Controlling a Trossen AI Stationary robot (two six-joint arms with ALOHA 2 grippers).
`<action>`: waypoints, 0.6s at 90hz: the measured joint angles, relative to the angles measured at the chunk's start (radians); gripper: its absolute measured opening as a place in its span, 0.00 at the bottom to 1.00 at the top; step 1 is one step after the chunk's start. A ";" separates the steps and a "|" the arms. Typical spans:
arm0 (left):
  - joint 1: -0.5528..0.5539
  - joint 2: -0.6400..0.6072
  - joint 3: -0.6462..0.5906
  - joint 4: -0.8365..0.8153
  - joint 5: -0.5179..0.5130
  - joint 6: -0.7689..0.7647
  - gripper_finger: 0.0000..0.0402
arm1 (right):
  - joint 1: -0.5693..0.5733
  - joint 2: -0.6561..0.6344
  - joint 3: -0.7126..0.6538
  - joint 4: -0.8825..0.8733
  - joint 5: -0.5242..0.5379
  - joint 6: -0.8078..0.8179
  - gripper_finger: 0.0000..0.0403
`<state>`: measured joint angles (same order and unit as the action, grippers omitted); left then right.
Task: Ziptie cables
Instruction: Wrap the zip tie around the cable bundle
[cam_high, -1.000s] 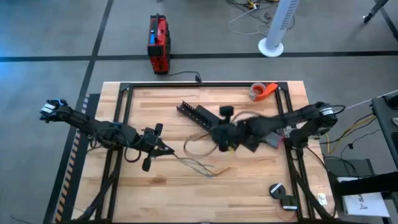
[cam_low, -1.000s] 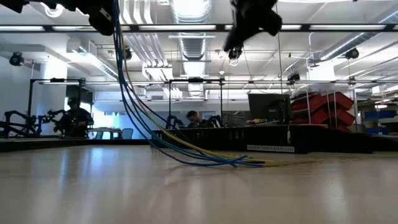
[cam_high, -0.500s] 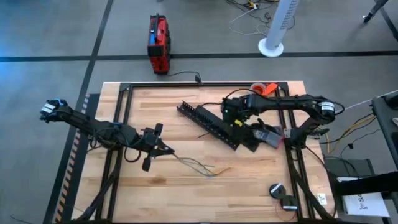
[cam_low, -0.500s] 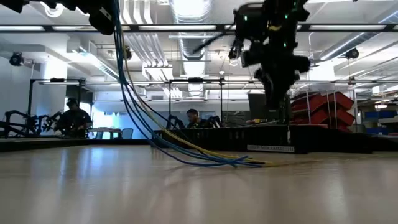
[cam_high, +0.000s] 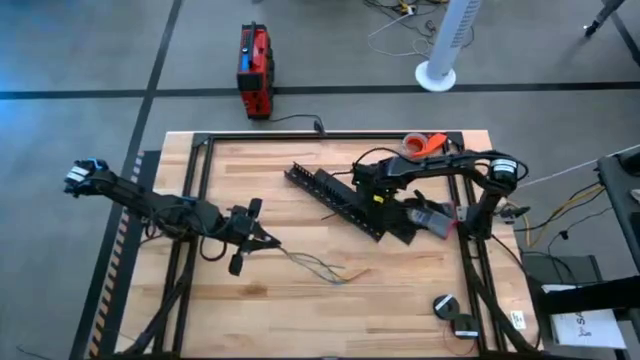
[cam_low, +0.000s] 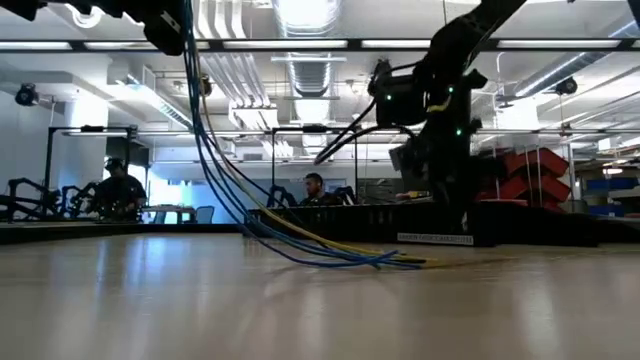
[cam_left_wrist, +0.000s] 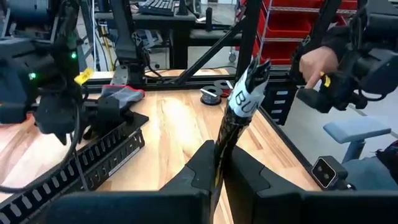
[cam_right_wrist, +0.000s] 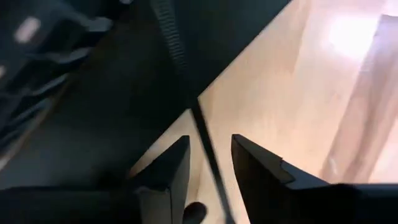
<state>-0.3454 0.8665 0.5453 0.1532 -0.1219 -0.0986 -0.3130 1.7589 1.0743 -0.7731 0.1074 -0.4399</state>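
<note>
From left tool (cam_high: 262, 240), cables (cam_high: 320, 266) rightward

Left gripper (cam_high: 262, 238) near table centre-left, clamped on cables (cam_high: 322, 267) trailing right across wooden table (cam_high: 300, 310). Right gripper (cam_high: 368, 183) over black slotted rail (cam_high: 333, 199); finger state unclear. Orange tape roll (cam_high: 422, 146) at far edge. Red box (cam_high: 254, 69) on floor beyond table.

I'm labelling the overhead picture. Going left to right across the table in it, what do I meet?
Left tool clamped on the cables → black slotted rail → right tool over the rail's far end → orange tape roll at the back edge.
</note>
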 joint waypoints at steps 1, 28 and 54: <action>0.000 0.000 0.000 0.000 0.000 0.000 0.02 | 0.000 0.000 0.000 0.000 0.000 0.000 0.25; 0.000 0.017 0.000 0.002 -0.001 0.011 0.02 | 0.000 -0.004 0.013 -0.001 -0.004 -0.007 0.16; 0.000 0.035 0.000 0.003 -0.001 0.011 0.02 | 0.009 -0.015 0.060 -0.081 -0.005 0.053 0.01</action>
<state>-0.3453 0.9016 0.5453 0.1559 -0.1232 -0.0872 -0.3041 1.7441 1.1341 -0.8539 0.1026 -0.3869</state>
